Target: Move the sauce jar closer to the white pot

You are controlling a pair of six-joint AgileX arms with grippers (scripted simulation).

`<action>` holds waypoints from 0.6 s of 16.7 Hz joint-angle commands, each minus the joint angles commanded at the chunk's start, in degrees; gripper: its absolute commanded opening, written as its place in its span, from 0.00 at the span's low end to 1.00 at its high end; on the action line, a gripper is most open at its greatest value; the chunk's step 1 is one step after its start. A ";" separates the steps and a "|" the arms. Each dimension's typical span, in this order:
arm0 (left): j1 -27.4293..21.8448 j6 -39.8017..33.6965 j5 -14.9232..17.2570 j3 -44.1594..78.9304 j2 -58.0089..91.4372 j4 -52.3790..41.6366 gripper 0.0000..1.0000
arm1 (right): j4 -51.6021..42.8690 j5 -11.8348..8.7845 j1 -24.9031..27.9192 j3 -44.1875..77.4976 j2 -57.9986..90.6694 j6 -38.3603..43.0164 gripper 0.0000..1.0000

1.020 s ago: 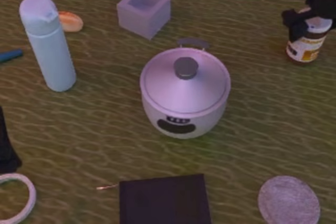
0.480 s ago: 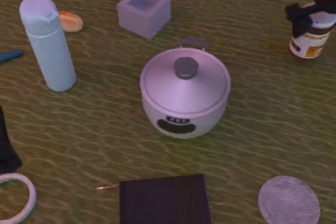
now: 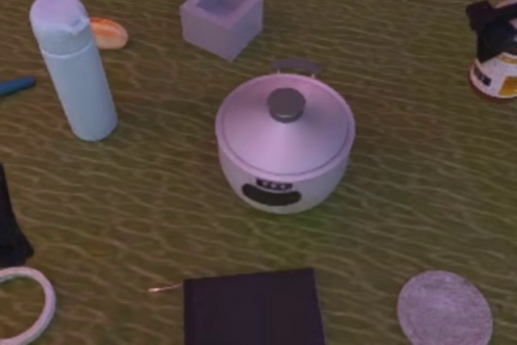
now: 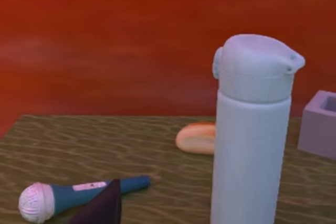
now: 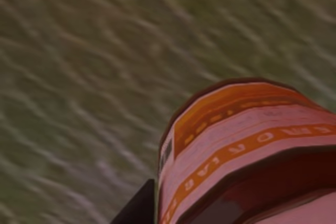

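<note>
There, at the far right edge of the table [image 3: 145, 199], the sauce jar [image 3: 496, 74] stood upright, its yellow-orange and white label facing out; the right wrist view showed that label's orange bands with pale lettering above dark brown glass. The right gripper [image 3: 490, 22] was clenched around the jar's top, hiding the lid. The white pot [image 3: 284, 143] sat well apart at mid-table, domed lid and grey knob in place, a black oval marking on its side, its contents hidden. A grey cube box [image 3: 221, 16] stood behind it, and a pale-blue bottle [image 3: 73, 66] at the left, capped. The left gripper's state could not be told.
</note>
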 joint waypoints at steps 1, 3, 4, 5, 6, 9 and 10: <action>0.00 0.00 0.00 0.00 0.00 0.00 1.00 | 0.13 0.00 0.08 -1.99 -1.92 0.02 0.00; 0.00 0.00 0.00 0.00 0.00 0.00 1.00 | 0.26 0.00 0.20 -4.18 -4.05 0.03 0.00; 0.00 0.00 0.00 0.00 0.00 0.00 1.00 | 0.27 0.00 0.21 -4.35 -4.21 0.03 0.00; 0.00 0.00 0.00 0.00 0.00 0.00 1.00 | 0.27 0.00 0.21 -4.35 -4.21 0.03 0.00; 0.00 0.00 0.00 0.00 0.00 0.00 1.00 | 0.27 0.00 0.21 -4.35 -4.21 0.03 0.00; 0.00 0.00 0.00 0.00 0.00 0.00 1.00 | 0.59 0.12 0.34 -4.72 -4.18 0.96 0.00; 0.00 0.00 0.00 0.00 0.00 0.00 1.00 | 1.16 0.36 1.00 -5.58 -4.37 2.23 0.00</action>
